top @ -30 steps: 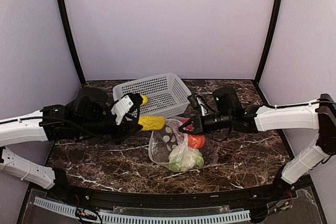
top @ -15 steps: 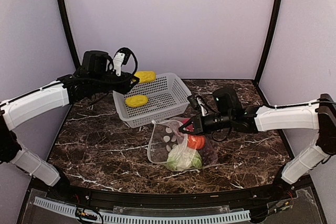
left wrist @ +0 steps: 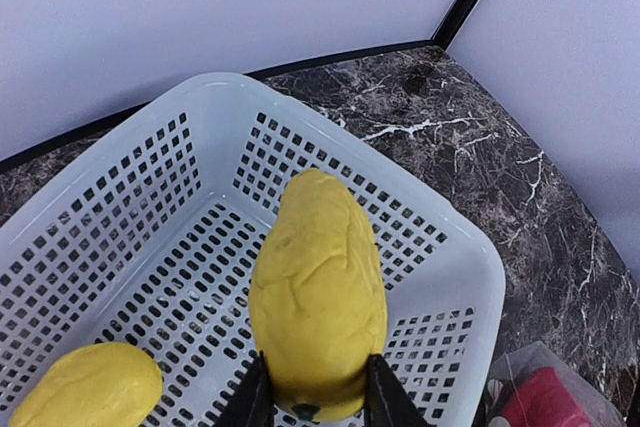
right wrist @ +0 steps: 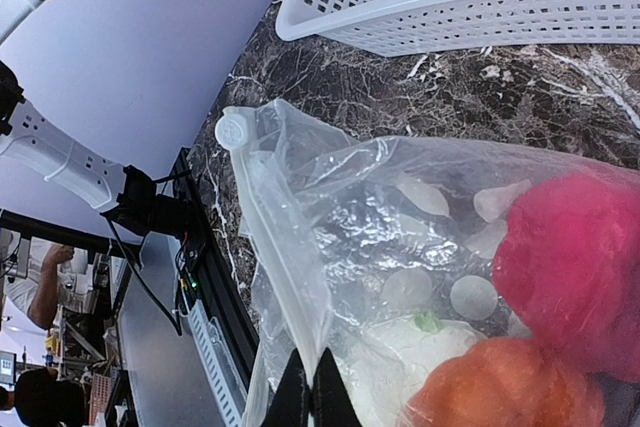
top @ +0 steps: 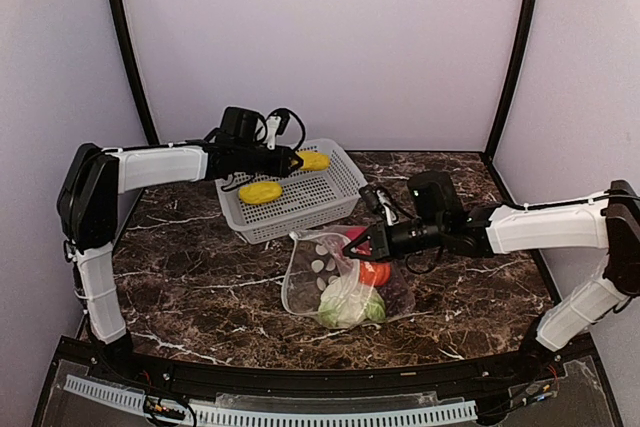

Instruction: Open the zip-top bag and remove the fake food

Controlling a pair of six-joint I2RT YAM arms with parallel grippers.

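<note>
The clear dotted zip-top bag (top: pixel 318 269) lies open on the marble table, holding a red piece (right wrist: pixel 570 252), an orange piece (top: pixel 375 272) and a pale green-white leafy piece (top: pixel 350 303). My right gripper (top: pixel 350 246) is shut on the bag's zip edge (right wrist: pixel 285 247). My left gripper (top: pixel 297 161) is shut on a yellow food piece (left wrist: pixel 318 292) and holds it over the white basket (left wrist: pixel 140 197). A second yellow piece (left wrist: pixel 85 389) lies in the basket. The purple grapes show only dimly at the bag's right side.
The white perforated basket (top: pixel 325 197) stands at the back centre, just behind the bag. Black frame posts rise at the back corners. A black rail (top: pixel 300 377) runs along the table's near edge.
My left gripper has carried the yellow piece from beside the bag up and right, to over the basket's right half. A second yellow piece now lies in the basket. The right gripper has held still.
</note>
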